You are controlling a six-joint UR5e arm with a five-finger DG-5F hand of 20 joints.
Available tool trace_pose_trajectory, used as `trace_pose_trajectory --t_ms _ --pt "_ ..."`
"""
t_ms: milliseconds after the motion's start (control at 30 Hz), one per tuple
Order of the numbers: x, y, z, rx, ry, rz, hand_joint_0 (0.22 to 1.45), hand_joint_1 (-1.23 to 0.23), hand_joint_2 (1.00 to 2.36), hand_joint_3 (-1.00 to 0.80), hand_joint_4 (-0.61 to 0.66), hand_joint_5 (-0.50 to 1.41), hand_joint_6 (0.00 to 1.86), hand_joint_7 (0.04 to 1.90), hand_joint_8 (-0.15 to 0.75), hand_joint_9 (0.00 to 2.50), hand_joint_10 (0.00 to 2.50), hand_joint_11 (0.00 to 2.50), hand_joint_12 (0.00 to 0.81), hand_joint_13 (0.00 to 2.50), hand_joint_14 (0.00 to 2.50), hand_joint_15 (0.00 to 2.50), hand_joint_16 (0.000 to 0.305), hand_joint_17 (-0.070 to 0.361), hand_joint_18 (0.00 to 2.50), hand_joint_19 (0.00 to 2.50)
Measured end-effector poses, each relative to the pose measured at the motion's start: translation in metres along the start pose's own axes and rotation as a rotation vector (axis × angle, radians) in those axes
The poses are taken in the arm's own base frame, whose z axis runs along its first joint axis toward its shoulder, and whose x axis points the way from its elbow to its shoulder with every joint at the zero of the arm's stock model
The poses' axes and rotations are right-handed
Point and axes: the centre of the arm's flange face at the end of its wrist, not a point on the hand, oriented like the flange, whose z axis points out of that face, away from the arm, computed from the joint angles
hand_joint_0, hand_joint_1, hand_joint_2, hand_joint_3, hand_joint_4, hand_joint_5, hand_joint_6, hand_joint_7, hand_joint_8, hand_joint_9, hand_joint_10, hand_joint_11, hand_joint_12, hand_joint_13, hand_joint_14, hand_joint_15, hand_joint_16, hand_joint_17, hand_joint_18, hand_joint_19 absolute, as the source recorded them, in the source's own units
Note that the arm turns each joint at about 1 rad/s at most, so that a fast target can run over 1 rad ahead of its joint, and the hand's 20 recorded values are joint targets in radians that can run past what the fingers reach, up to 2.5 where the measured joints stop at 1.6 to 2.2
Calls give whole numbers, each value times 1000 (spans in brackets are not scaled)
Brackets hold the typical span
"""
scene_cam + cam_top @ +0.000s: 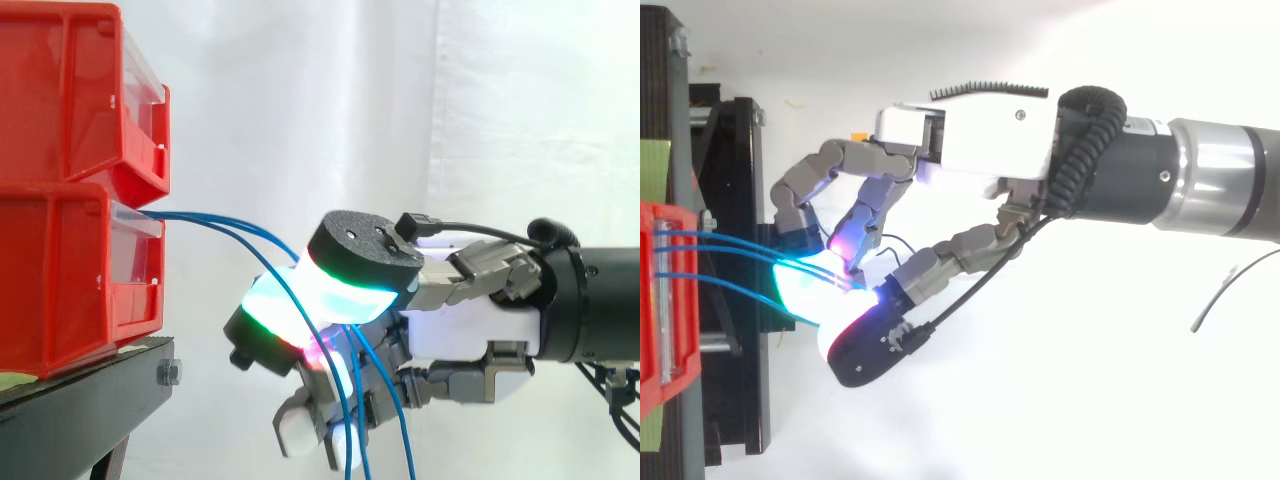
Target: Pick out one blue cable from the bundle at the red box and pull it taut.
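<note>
A white curtain hangs in soft folds behind. Thin, smooth blue cables leave the lower of two stacked glossy red plastic bins, sag gently across to the hand and drop below it. The hand's curled fingers pinch them between thick rounded pads glowing cyan and green. The bins rest on a black metal stand.

We see the arm reaching in from the right edge, its hand mid-frame, fingers curled, glowing pads pinching the blue cables.
</note>
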Motion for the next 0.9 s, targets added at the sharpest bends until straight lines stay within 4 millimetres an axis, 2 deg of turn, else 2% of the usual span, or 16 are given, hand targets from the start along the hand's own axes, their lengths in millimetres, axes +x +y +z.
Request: trace_pose_trajectory --t_ms 267,400,500,567,800,900 --pt "-7 22 -7 15 2 -32 732 -997 1000 -500 87 -183 911 1119 304 1052 27 825 322 942 15 393 40 91 880 608" --pt "-8 24 -8 18 3 -32 629 -971 1000 -500 102 -180 906 1100 303 1079 27 832 325 953 15 394 40 91 879 633" --pt "-8 25 -8 18 2 -31 553 -889 1000 -500 133 -170 880 1076 312 1104 25 831 339 970 17 403 42 94 906 656" --pt "-8 26 -7 16 0 -30 518 -781 1000 -500 152 -164 861 1070 326 1133 25 824 350 998 15 394 44 99 937 658" --pt "-11 32 -4 5 -5 -25 502 -539 1000 -500 163 -144 792 1048 330 1167 25 800 360 1036 14 404 47 106 971 687" --pt "-12 34 -4 6 -5 -25 559 -437 1000 -500 141 -136 769 1107 322 1173 25 798 345 1030 15 423 44 100 948 720"
